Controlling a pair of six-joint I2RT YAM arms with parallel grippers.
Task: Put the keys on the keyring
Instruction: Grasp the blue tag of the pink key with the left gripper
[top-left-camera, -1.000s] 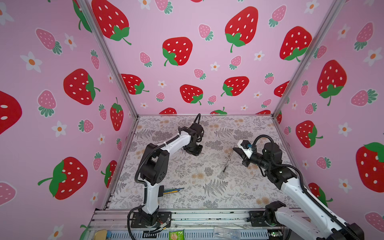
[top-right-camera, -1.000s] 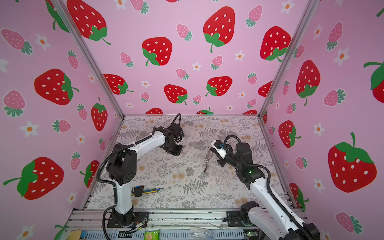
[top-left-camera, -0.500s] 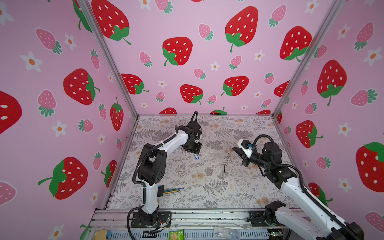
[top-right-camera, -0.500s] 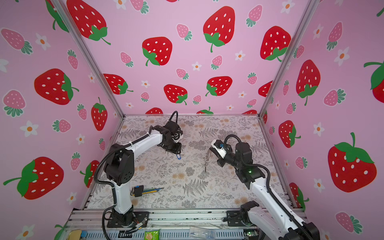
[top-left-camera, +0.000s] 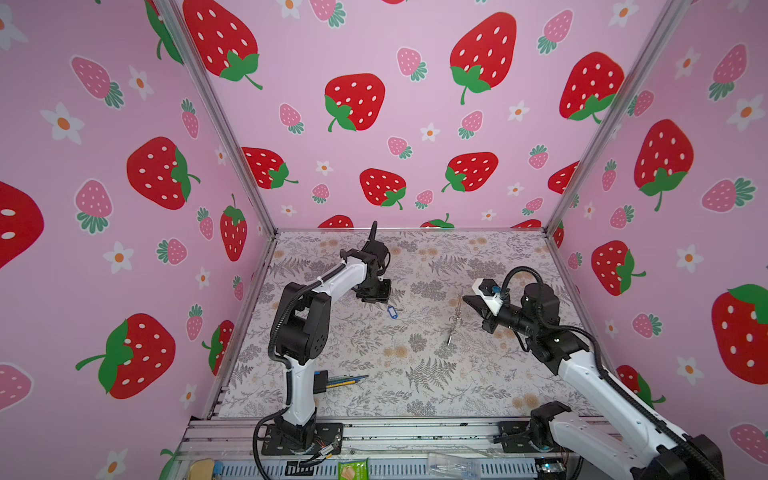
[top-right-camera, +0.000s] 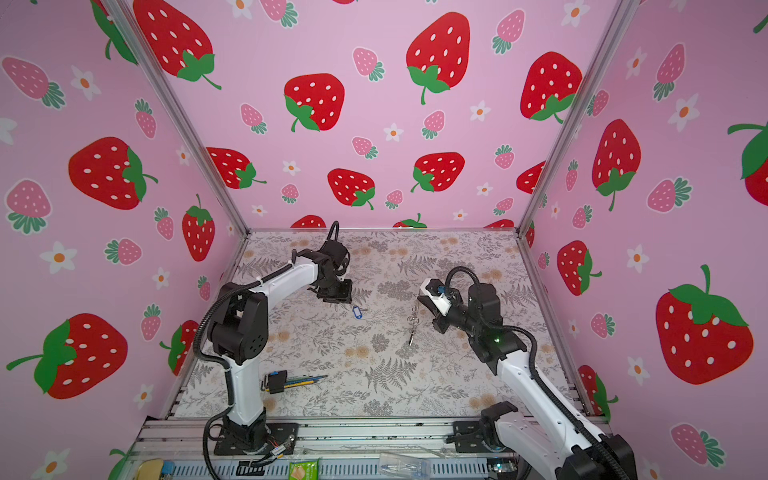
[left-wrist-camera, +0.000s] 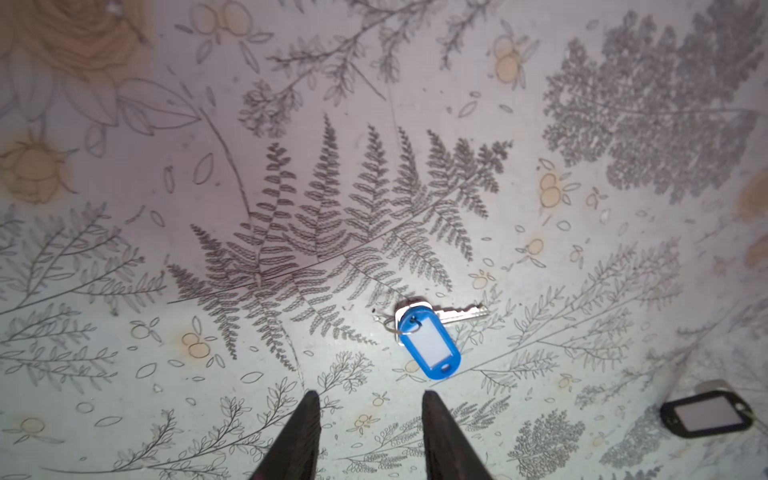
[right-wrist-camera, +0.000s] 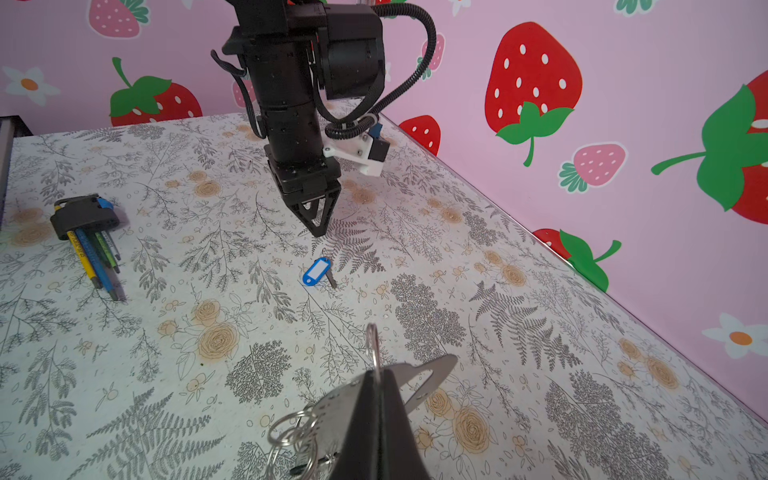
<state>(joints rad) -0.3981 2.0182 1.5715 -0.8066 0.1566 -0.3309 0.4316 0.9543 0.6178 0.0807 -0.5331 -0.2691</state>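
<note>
Nearest, by the front rail: hex keys (top-right-camera: 277, 380), well apart from the work and no part of it. Farther in, right gripper (right-wrist-camera: 376, 376) pressed shut on the keyring (right-wrist-camera: 436, 368), pinching its flat edge. Hanging from the jaws over the table (top-left-camera: 415, 374), with small metal rings (right-wrist-camera: 296, 428) dangling below. Grey, thin, plate-like; probably light, and apt to swing at the rings.

Beyond, flat on the table between the arms: blue-tag key (top-left-camera: 392, 311). Silvery blade, blue plastic tag with a white window. Likely light, stiff and slick, lying flush, so hard to pinch by the blade. Better taken by the thicker tag or across the bow.

Just behind it, left gripper (left-wrist-camera: 369, 401) hovering with jaws spread, nothing between. Off to one side in the left wrist view: black-tag key (left-wrist-camera: 706, 415), hanging from the keyring; seen at its lower end in the top views.
</note>
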